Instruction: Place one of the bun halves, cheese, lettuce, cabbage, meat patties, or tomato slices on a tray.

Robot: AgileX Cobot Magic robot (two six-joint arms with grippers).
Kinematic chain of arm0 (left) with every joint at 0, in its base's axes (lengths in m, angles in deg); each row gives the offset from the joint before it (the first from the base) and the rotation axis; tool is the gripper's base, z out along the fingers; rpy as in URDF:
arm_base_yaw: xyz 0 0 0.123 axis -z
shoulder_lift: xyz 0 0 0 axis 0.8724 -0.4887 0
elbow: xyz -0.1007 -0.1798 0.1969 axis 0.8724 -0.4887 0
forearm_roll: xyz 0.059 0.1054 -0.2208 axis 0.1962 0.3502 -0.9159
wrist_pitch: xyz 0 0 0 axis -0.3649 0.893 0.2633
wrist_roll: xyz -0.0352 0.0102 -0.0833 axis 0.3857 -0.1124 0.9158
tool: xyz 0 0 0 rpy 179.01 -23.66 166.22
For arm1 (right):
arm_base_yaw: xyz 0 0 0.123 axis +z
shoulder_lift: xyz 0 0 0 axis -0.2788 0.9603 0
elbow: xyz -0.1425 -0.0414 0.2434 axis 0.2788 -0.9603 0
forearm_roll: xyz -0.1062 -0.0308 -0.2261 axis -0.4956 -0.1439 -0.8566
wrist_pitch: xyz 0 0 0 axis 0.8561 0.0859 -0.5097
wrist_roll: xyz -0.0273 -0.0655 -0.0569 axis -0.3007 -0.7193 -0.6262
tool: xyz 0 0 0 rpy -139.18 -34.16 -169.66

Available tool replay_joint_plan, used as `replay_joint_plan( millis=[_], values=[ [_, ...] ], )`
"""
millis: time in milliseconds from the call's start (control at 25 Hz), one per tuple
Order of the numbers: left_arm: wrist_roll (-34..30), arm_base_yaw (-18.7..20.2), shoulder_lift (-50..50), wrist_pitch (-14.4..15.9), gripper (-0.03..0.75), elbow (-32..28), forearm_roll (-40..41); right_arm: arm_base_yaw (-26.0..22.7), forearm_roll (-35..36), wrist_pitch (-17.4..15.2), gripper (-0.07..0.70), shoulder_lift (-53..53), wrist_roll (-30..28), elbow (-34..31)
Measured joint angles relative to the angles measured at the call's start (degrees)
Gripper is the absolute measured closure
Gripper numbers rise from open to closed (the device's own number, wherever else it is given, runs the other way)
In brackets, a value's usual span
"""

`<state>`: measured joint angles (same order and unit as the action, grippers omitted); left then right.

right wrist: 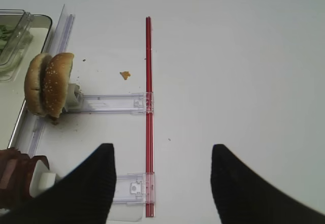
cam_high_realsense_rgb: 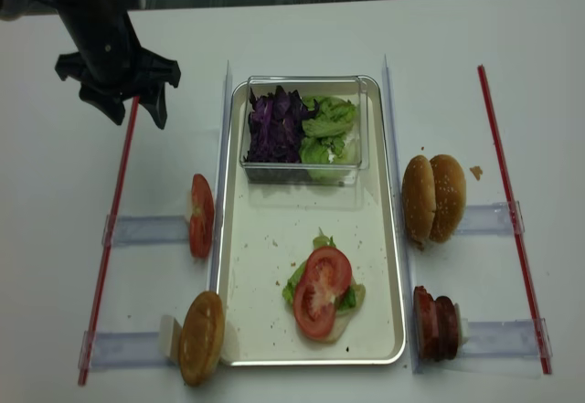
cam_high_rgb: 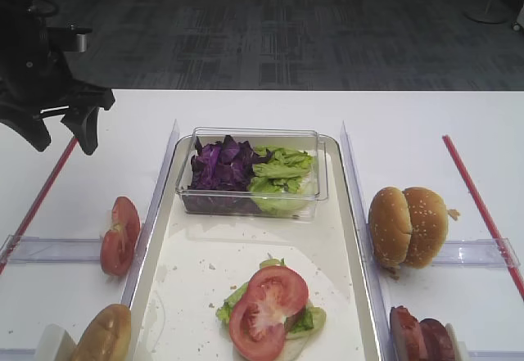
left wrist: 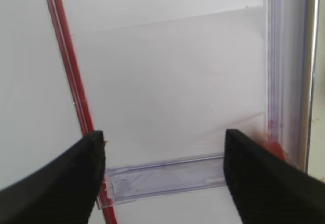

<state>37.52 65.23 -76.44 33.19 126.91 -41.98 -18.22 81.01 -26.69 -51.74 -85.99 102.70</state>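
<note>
The cream tray holds a tomato slice lying on lettuce and a pale bun base. More lettuce and purple cabbage fill the clear box at the tray's far end. Tomato slices and a bun half stand left of the tray. Two bun halves and meat patties stand to its right. Cheese is out of view. My left gripper hovers open at the far left. My right gripper is open and empty above the table, right of the patties.
Red strips run down both sides of the table. Clear plastic holders lie beside the tray. Clear rails flank the tray's long edges. A crumb lies near the right buns.
</note>
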Motion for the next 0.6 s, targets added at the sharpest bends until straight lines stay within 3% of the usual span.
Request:
replay_joint_plan(
  millis=[600],
  values=[
    [-1.12,0.0,11.2,0.59,0.207,0.0,-0.73,0.0,0.0,0.0,0.186,0.0,0.0,0.0]
  ],
)
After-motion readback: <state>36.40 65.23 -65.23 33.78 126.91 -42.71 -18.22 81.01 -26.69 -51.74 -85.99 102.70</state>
